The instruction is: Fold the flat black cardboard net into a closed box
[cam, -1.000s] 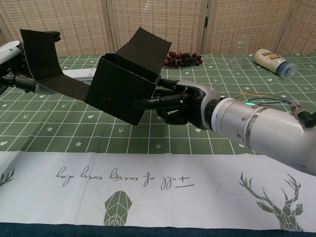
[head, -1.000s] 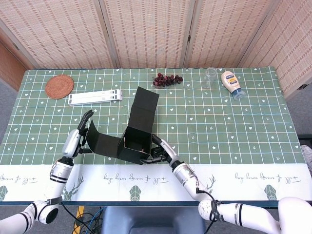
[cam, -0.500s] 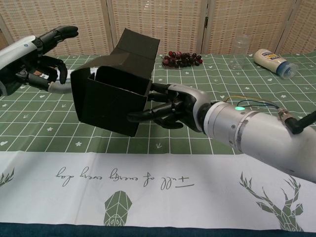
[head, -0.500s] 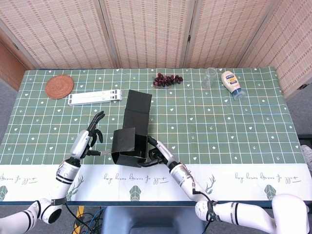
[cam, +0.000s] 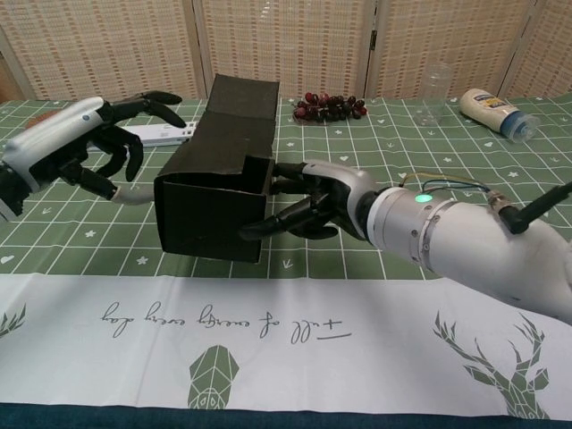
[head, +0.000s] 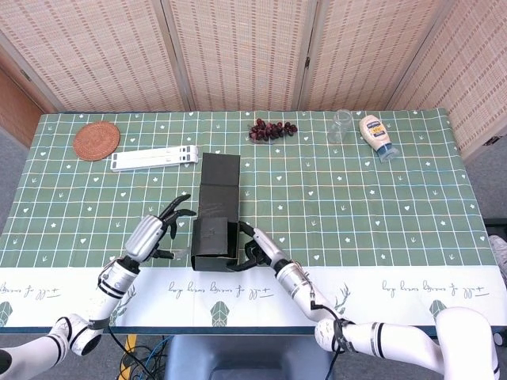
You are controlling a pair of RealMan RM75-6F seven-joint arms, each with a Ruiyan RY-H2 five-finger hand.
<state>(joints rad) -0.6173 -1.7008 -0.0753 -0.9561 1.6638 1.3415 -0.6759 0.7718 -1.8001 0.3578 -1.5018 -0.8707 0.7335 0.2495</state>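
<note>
My right hand [cam: 308, 204] grips the black box's [cam: 213, 201] right wall. My left hand [cam: 89, 143], fingers spread and holding nothing, hovers just left. The box is held just above the bench, near its front edge, its open lid flap [head: 219, 172] stretching away from me.

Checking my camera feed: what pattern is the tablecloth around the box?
Green tablecloth with a white grid and small white motifs; clearest in the head view.

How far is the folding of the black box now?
Done so far: the black box has its walls up. In hand: the right hand grips its right side; the left hand hovers open beside it. Left: the long lid flap lies unfolded behind.
</note>
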